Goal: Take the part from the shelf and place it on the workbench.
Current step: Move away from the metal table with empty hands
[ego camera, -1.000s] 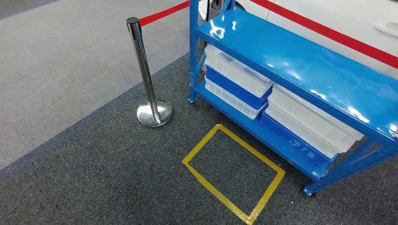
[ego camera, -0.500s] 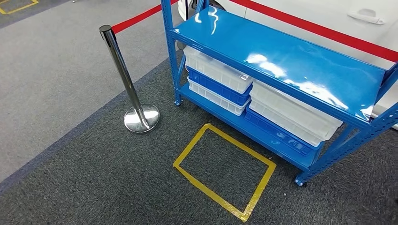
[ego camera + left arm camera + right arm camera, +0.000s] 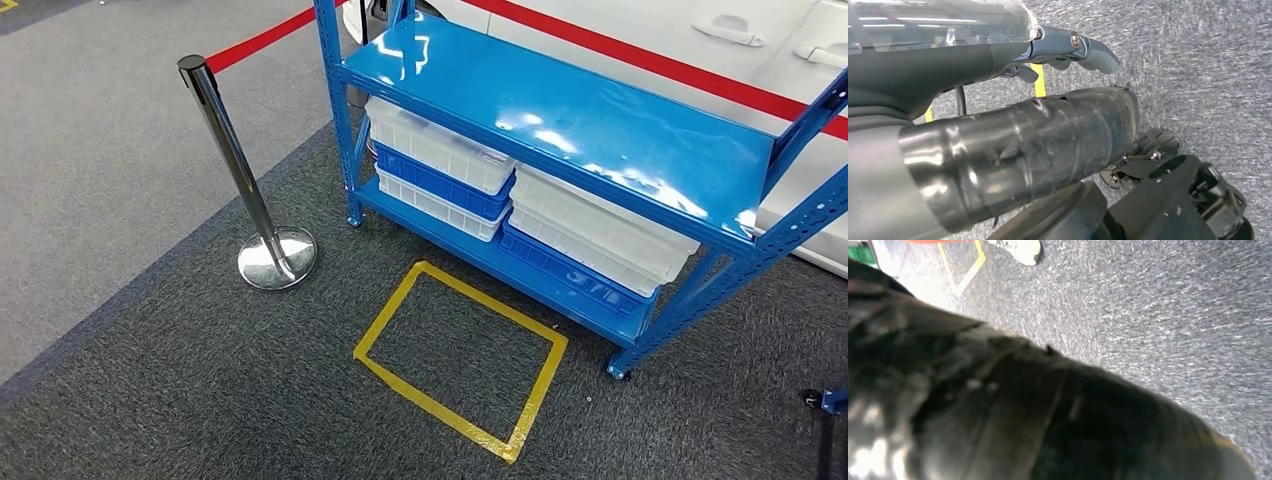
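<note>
**Facing the shelf, arms down**

The blue shelf point(image 3: 560, 130) stands ahead and a little to the right in the head view, its long side running from upper left to lower right; its glossy top board carries nothing I can make out; the lower board holds stacked white and blue bins point(image 3: 520, 215), so the part, if it is here, probably lies inside one of them, though none shows its contents. A yellow tape rectangle point(image 3: 460, 355) on the carpet lies just in front of the shelf, between the robot and the bins; a chrome post point(image 3: 240, 190) with a red rope stands to the left.

The left hand point(image 3: 1068, 47) hangs over the carpet beside the robot's body, its thumb and fingers extended with nothing between them; the right wrist view is blurred and dark, so I cannot tell the right hand's state.

The bins lie forward and low from both hands; the right arm looks slightly nearer the larger stack; turning to the right seems the step in hand.
</note>
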`<state>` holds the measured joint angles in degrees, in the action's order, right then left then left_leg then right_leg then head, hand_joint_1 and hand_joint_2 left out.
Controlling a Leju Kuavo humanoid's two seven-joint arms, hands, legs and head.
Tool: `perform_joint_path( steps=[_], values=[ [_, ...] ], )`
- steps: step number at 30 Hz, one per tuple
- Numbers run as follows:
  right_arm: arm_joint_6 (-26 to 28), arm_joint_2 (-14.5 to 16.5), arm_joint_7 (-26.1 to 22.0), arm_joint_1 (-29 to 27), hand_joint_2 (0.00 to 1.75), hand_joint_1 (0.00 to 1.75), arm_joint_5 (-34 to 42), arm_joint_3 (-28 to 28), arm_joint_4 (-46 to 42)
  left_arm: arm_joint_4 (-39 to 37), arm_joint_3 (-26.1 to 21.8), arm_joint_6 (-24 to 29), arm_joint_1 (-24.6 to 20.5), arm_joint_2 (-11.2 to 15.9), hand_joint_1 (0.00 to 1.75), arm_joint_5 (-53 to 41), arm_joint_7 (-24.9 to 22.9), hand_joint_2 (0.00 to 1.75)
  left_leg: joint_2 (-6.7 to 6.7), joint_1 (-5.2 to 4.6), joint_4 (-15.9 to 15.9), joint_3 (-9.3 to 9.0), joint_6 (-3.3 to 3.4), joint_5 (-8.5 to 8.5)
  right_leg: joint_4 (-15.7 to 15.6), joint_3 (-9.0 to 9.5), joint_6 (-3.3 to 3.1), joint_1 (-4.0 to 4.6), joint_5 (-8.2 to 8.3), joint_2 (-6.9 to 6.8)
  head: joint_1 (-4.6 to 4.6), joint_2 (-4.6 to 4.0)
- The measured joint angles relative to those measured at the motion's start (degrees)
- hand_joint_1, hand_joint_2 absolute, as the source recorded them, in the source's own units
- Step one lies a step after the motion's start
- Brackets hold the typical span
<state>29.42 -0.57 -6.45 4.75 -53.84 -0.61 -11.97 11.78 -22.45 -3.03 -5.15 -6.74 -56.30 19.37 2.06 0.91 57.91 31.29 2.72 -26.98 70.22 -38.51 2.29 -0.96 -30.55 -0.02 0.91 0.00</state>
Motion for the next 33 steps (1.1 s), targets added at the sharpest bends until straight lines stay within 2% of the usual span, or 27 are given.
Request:
perform_joint_path(
  steps=[2,3,4,6,8,10,12,13,14,15,17,19,20,22,23,24,25,27,28,29,30,31,33],
  values=[
    [0.0,0.0,0.0,0.1,0.0,0.0,0.0,-0.2,0.0,0.0,0.0,0.0,0.0,-0.1,0.0,0.0,0.0,0.0,0.6,-0.08,0.2,-0.21,-0.45,-0.35,-8.0,3.93,-0.37,0.15,3.21,-1.27,-0.01,0.0],
    [0.0,0.0,0.0,0.2,0.0,0.0,0.0,-0.3,0.0,0.0,0.0,0.0,-0.1,-0.1,0.0,0.0,0.0,0.0,0.83,-0.17,0.3,-0.27,-0.77,-0.5,-10.4,5.1,-0.71,0.32,3.87,-1.67,-0.02,0.0],
    [0.0,0.0,0.0,0.2,0.0,0.0,0.0,-0.3,0.0,0.0,0.0,0.0,-0.1,-0.1,0.0,0.0,0.0,0.0,1.05,-0.27,0.3,-0.34,-1.1,-0.6,-11.4,5.51,-1.09,0.52,3.91,-1.81,-0.03,0.0],
    [0.0,0.0,0.0,0.2,0.0,0.0,0.0,-0.4,0.0,0.0,0.0,0.0,-0.2,-0.2,0.0,0.0,0.0,0.0,1.44,-0.34,0.2,-0.56,-1.78,-0.69,-11.5,5.46,-1.82,0.65,3.99,-1.11,-0.04,0.0],
    [0.0,0.0,0.0,0.2,0.0,0.0,0.0,-0.4,0.0,0.0,0.0,0.0,-0.3,-0.2,0.0,0.0,0.0,0.0,0.76,-0.21,1.3,-0.3,-2.42,-1.69,-12.0,5.69,-2.59,0.42,4.27,-0.51,-0.04,0.0],
    [0.0,0.0,0.0,0.3,0.0,0.0,0.0,-0.4,0.0,0.0,0.0,0.0,-0.2,-0.2,0.0,0.0,0.0,0.0,-0.78,-0.07,6.6,2.1,-2.84,-4.85,-12.3,5.84,-3.28,0.28,4.48,0.01,-0.06,0.0],
    [0.0,0.0,0.0,0.3,0.0,0.0,0.0,-0.4,0.0,0.0,0.0,0.0,-0.1,-0.2,0.0,0.0,0.0,0.0,-1.49,-0.06,14.3,5.9,-3.03,-8.17,-12.2,5.76,-3.6,0.41,4.47,0.68,-0.08,0.0],
    [0.0,0.0,0.0,0.3,0.0,0.0,0.0,-0.4,0.0,0.0,0.0,0.0,0.0,-0.2,0.0,0.0,0.0,0.0,-1.56,-0.06,16.6,7.14,-3.05,-8.57,-12.1,5.75,-3.65,0.48,4.44,1.09,-0.08,0.0],
    [0.0,0.0,0.0,0.2,0.0,0.0,0.0,-0.4,0.0,0.0,0.0,0.0,0.0,-0.2,0.0,0.0,0.0,0.0,-1.59,-0.06,16.8,7.4,-3.0,-7.81,-12.1,5.75,-3.65,0.53,4.41,1.55,-0.08,0.0],
    [0.0,0.0,0.0,0.2,0.0,0.0,0.0,-0.4,0.0,0.0,0.0,0.0,0.0,-0.2,0.0,0.0,0.0,0.0,-1.68,-0.06,14.8,6.6,-2.86,-6.06,-11.9,5.77,-3.62,0.57,4.37,2.04,-0.08,0.0],
    [0.0,0.1,0.0,0.3,0.0,0.0,0.0,-0.4,0.0,0.0,0.0,0.0,0.0,-0.1,0.0,-0.1,0.0,0.0,-2.87,-0.11,6.8,3.09,-2.28,-1.96,-11.6,5.75,-3.39,0.65,4.22,3.02,-0.07,0.0],
    [0.0,0.1,0.0,0.3,0.0,0.0,-0.1,-0.4,0.0,0.0,0.0,0.0,-0.1,0.0,0.0,-0.1,0.0,0.0,-4.07,-0.23,1.5,0.84,-1.85,-0.24,-11.3,5.52,-2.87,0.71,4.12,3.78,-0.05,0.0],
    [0.0,0.1,0.0,0.3,0.0,0.0,-0.1,-0.4,0.0,0.0,0.0,-0.1,-0.2,0.0,0.0,-0.1,0.0,0.0,-4.25,-0.34,1.0,0.63,-1.74,-0.35,-11.3,5.39,-2.54,0.68,4.17,4.05,-0.05,0.0],
    [0.0,0.0,0.0,0.2,0.0,0.0,-0.1,-0.4,0.0,0.0,0.0,-0.1,-0.2,0.0,0.0,-0.1,0.0,0.0,-3.6,-0.26,0.5,0.41,-1.31,0.03,-11.4,5.32,-1.87,0.55,4.24,4.38,-0.06,0.0],
    [0.0,0.0,0.0,0.1,0.0,0.0,-0.1,-0.5,0.0,0.0,0.0,-0.1,-0.2,0.0,0.0,-0.2,0.0,0.0,-3.22,-0.12,0.1,0.24,-0.96,0.26,-11.0,5.16,-1.57,0.57,3.86,3.96,-0.02,0.0],
    [0.0,0.0,0.0,0.2,0.0,0.0,-0.1,-0.5,0.0,0.0,0.0,-0.2,-0.2,-0.1,0.0,-0.2,0.0,0.0,-2.77,0.04,-0.3,0.1,-0.6,0.49,-9.5,4.5,-1.31,0.59,2.82,3.19,0.04,0.0],
    [0.0,0.0,0.0,0.2,0.0,0.0,-0.1,-0.5,0.0,0.0,0.0,-0.2,-0.2,-0.1,0.0,-0.2,0.0,0.0,-2.32,0.13,-0.5,0.01,-0.35,0.63,-7.0,3.34,-1.11,0.55,1.27,2.22,0.1,0.0],
    [0.0,0.0,0.0,0.3,0.0,0.0,-0.1,-0.6,0.0,0.0,0.0,-0.2,-0.1,-0.1,0.0,-0.2,0.0,0.0,-1.48,0.05,-0.5,0.05,-0.14,0.59,0.2,-0.21,-0.67,0.4,-2.2,0.84,0.18,0.0],
    [0.0,0.0,0.0,0.2,0.0,0.0,-0.1,-0.6,0.0,0.0,0.0,-0.2,0.0,-0.1,0.0,-0.2,0.0,0.0,-1.05,0.02,-0.5,0.06,-0.13,0.53,2.8,-1.49,-0.48,0.28,-2.9,0.6,0.19,0.0],
    [0.0,0.0,0.0,0.2,0.0,0.0,-0.1,-0.6,0.0,0.0,0.0,-0.2,0.0,-0.1,0.0,-0.2,0.0,0.0,-0.65,0.01,-0.4,0.05,-0.16,0.44,3.6,-1.88,-0.34,0.16,-2.56,0.42,0.18,0.0],
    [0.0,0.0,0.0,0.1,0.0,0.0,-0.1,-0.7,0.0,0.0,0.0,-0.2,0.0,-0.1,0.0,-0.2,0.0,0.0,-0.28,0.03,-0.3,0.01,-0.25,0.35,2.0,-1.08,-0.28,0.06,-1.14,0.21,0.19,0.0],
    [0.0,0.0,0.0,0.0,0.0,0.0,-0.1,-0.7,0.0,0.0,0.0,-0.2,0.0,-0.1,0.0,-0.2,0.0,0.0,0.06,0.04,-0.2,-0.07,-0.41,0.21,-1.6,0.73,-0.31,0.0,0.89,-0.2,0.19,0.0],
    [0.0,0.0,0.0,0.2,0.0,0.0,-0.1,-0.8,0.0,0.0,0.0,-0.2,0.0,-0.2,0.0,-0.2,0.0,0.0,0.66,-0.08,0.0,-0.23,-0.89,-0.12,-8.9,4.38,-0.76,0.2,3.6,-1.63,0.18,0.0]
  ],
)
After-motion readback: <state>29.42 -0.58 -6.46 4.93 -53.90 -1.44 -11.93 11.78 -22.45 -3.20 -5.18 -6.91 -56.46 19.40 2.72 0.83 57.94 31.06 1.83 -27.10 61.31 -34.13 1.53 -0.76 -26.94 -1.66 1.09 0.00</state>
